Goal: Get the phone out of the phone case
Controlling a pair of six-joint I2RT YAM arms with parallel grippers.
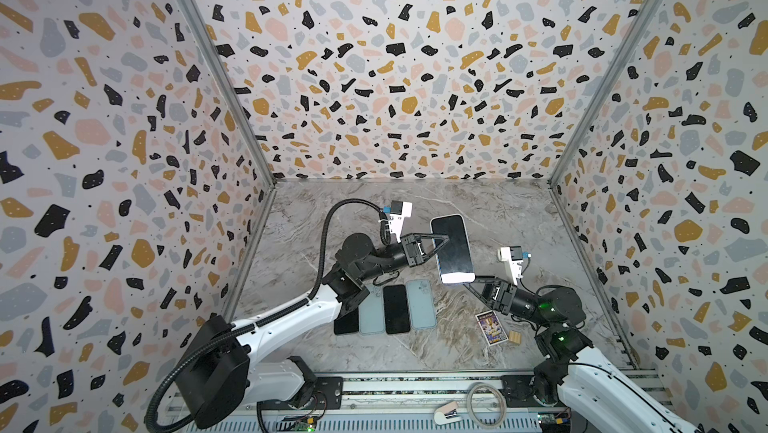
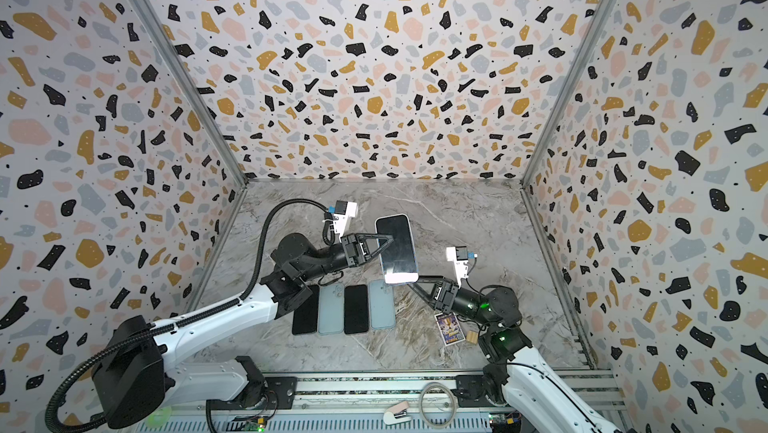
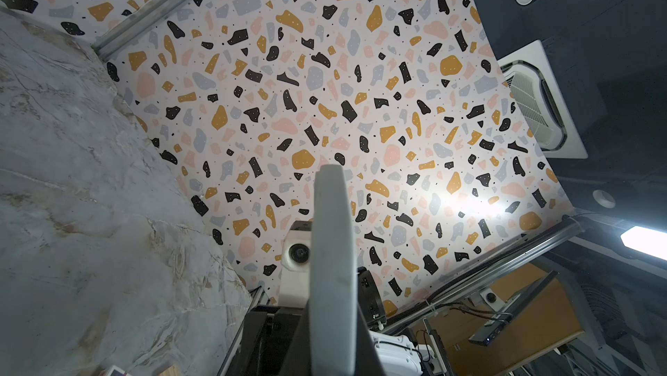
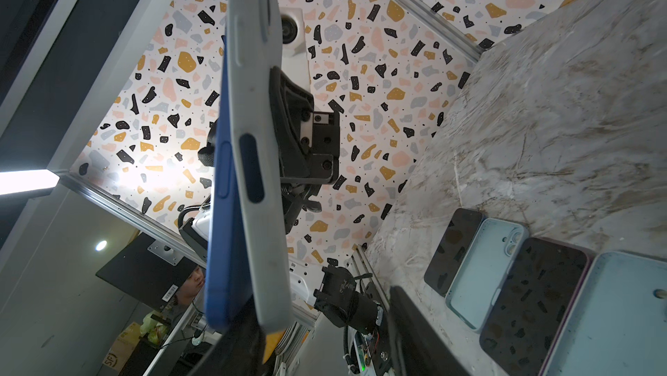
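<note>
Grey phone case [image 4: 260,103]: aloft, left end effector [image 1: 444,240] clamped on its edge as our anchor.
Blue phone [image 4: 225,248]: near end gaps from case.
Right end effector [image 1: 468,283]: jaws apart there, for peeling.

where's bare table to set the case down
Bare: marble table along the back wall, and the strip between the row of phones and cases and the card. Crowded: that row beside the left arm, and the card with the wooden block.

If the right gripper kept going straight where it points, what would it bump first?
The near end of the cased phone held up by the left gripper. The right gripper, open, is right there, perhaps touching it; depth is unclear.
</note>
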